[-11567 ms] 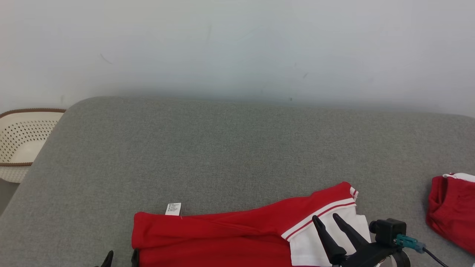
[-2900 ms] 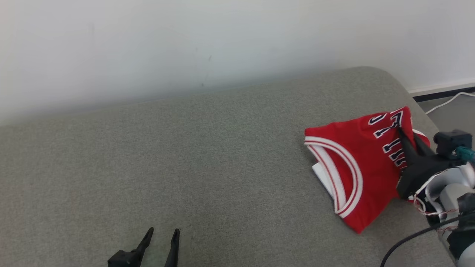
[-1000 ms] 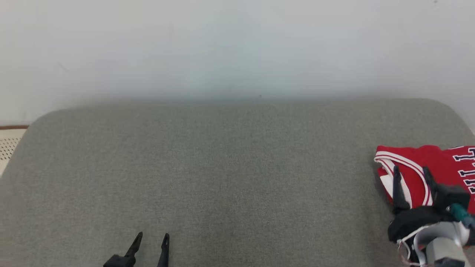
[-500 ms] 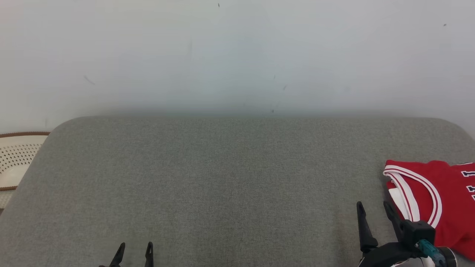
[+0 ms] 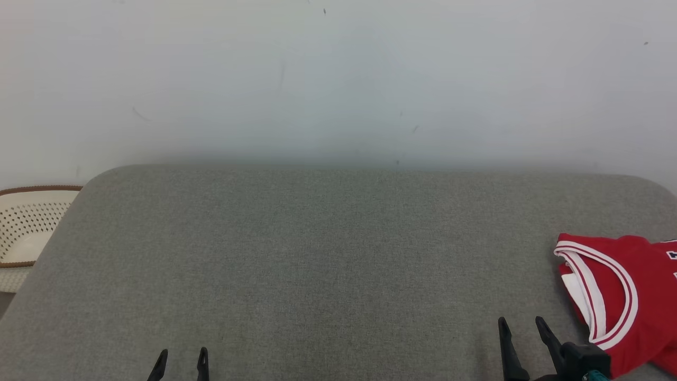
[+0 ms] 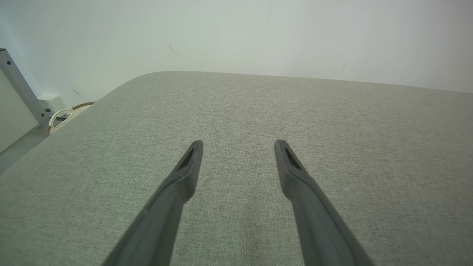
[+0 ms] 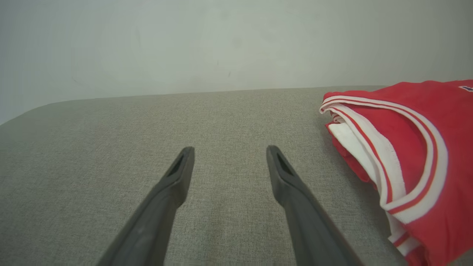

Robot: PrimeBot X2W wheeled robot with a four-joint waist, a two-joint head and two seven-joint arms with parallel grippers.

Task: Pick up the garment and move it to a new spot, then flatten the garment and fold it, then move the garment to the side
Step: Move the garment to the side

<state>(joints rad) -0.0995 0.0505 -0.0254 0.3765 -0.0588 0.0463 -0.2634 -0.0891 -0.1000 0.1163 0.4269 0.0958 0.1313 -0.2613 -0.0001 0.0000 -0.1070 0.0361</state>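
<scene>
Found the garment [image 5: 629, 296] folded into a compact red packet at the right end of the grey padded surface [image 5: 328, 254], lying flat, with white-and-red banded trim curving across the top layer and a white layer peeking out along the left edge. Found both tools released and empty: left gripper [image 5: 181, 352] low at the near left, fingers spread over bare upholstery; right gripper [image 5: 520, 320] likewise spread, near the garment's left edge yet clear of it. Judged the garment light, soft and limp, probably a slick knit, apt to slide layer over layer and to fall open if lifted by a single corner. Would take hold at the thick folded left edge, pinching every layer together, or at two opposite sides with both tools, keeping the stack level and dragging little. Reckoned the work close to done, given a folded garment already at the side. Could not see the garment's right portion, cut off by the frame in the head and right wrist views; made out only scraps of dark lettering there. Could not count the layers, nor judge the tidiness of the far and right edges. Noted a pale perforated basket [image 5: 31, 227] beyond the left end, partly cropped, contents impossible to make out.
</scene>
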